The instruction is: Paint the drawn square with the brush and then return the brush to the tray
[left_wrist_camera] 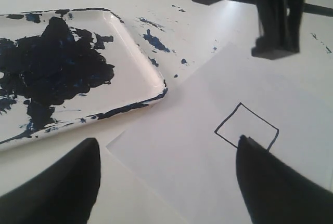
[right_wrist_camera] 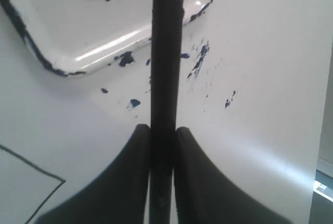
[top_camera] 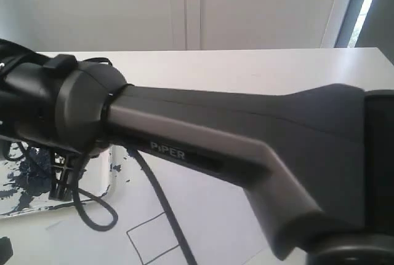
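Note:
My right gripper (right_wrist_camera: 162, 130) is shut on the brush (right_wrist_camera: 166, 52). Its black handle runs straight out between the fingers and over a corner of the tray (right_wrist_camera: 104, 44), and its tip is out of view. The tray (left_wrist_camera: 156, 86) is glossy white and smeared with a big dark blue-black blob. The drawn square (left_wrist_camera: 247, 125) is a tilted thin black outline with a white interior on the paper, and it also shows in the exterior view (top_camera: 154, 237). My left gripper (left_wrist_camera: 166, 182) hangs open above the paper near the square, holding nothing.
The white paper sheet (left_wrist_camera: 182, 146) lies beside the tray on a white table. Dark paint splatters (left_wrist_camera: 156, 41) dot the table between them. My right arm (top_camera: 215, 136) crosses the exterior view and hides much of the scene. A black cable (top_camera: 92, 216) loops below it.

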